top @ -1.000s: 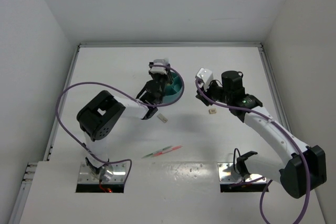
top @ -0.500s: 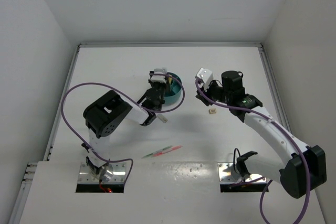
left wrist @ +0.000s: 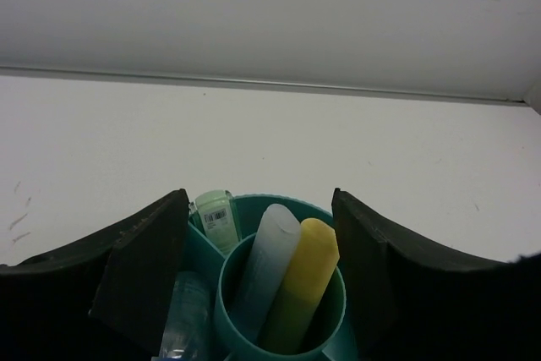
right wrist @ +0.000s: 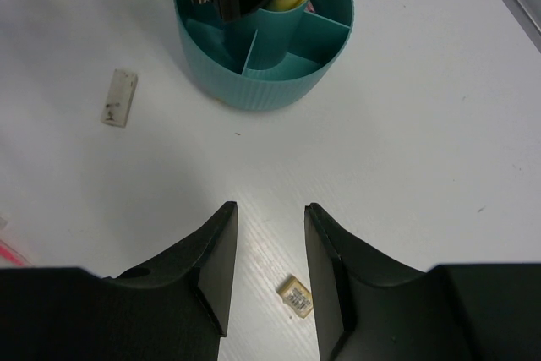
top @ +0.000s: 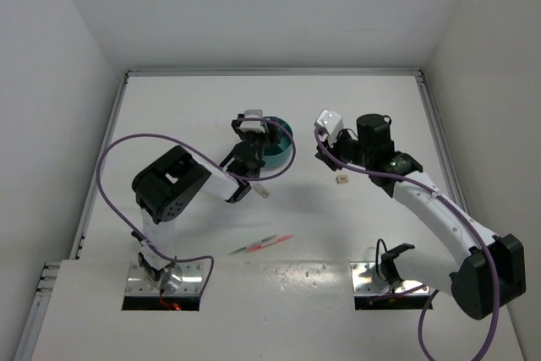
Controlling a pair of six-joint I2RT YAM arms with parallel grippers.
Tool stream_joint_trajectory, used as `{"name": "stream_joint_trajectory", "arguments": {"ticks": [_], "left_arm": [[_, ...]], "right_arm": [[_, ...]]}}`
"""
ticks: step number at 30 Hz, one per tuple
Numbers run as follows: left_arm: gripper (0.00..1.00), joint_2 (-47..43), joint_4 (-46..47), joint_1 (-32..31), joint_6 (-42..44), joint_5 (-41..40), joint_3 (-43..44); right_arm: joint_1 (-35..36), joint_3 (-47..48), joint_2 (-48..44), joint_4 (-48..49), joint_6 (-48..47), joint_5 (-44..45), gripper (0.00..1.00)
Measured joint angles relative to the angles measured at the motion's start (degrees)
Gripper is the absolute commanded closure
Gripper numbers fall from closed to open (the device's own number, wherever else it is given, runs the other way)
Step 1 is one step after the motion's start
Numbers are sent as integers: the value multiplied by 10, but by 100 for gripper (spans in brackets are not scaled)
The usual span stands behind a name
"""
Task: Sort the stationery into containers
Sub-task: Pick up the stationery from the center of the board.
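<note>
Hovering above the bowl (right wrist: 279, 82), your left gripper (left wrist: 260, 217) gapes wide and empty, fingers (left wrist: 144, 259) flanking the centre cup (left wrist: 226, 303). Your right gripper (right wrist: 270, 217), only part open, hangs clear of the bowl's right wall, an eraser (right wrist: 296, 298) beneath.

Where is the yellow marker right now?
Left wrist view, centre: the yellow marker leans in the central cup of the teal bowl, touching a pale marker.

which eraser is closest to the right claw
The small beige eraser by the right claw; the longer white eraser lies farther off near the teal bowl.
</note>
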Motion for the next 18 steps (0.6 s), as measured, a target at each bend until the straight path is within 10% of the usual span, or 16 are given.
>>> {"name": "stream_joint_trajectory", "arguments": {"ticks": [6,7,8,9,10,11,12,13,16,17,18], "left_arm": [[27,-20,-13,2,3,-5,23],[37,-29,-13,2,3,-7,24],[78,-40,-14,2,3,-9,24],[100,-57,-22,2,3,-12,25],[100,-77,-39,1,6,-15,26],[100,-105,-81,0,5,-26,33],[100,-132,-140,-1,-6,-41,53],[100,-164,-253,-2,-47,-55,94],[92,-225,-489,-8,-154,-48,201],[52,-252,-550,-11,-187,-33,213],[35,-286,-596,-13,-213,-13,202]], "right_arm": [[0,0,0,0,0,0,52],[0,0,0,0,0,1,39],[0,0,1,0,3,3,8],[0,0,2,0,5,9,0],[0,0,4,0,5,16,0],[0,0,6,0,2,26,35],[0,0,14,0,-3,34,89],[0,3,23,-8,-6,47,100],[0,19,66,-35,-27,83,93],[0,24,86,-44,-38,97,54],[0,25,104,-49,-46,110,37]]}}
